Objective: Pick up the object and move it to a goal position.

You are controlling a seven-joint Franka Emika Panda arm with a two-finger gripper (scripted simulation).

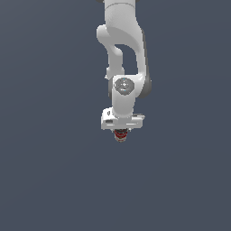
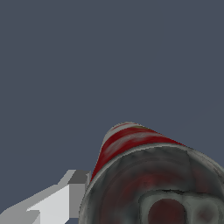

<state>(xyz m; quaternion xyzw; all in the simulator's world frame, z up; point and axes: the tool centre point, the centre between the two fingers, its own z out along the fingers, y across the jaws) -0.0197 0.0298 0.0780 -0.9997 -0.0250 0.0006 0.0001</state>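
Exterior view: the white arm (image 1: 121,49) hangs downward over the plain grey worktop (image 1: 45,180), and the can (image 1: 120,135) pokes out just under the end effector (image 1: 120,131), which is clenched on it. Wrist view: the can (image 2: 131,144), red-and-white with a dark metallic end, fills the near frame, one white finger (image 2: 57,201) right against its side.

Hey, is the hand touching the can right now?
Touching. In the wrist view one white finger lies flush against the can, no gap showing. The exterior view has the can tucked right under the hand.
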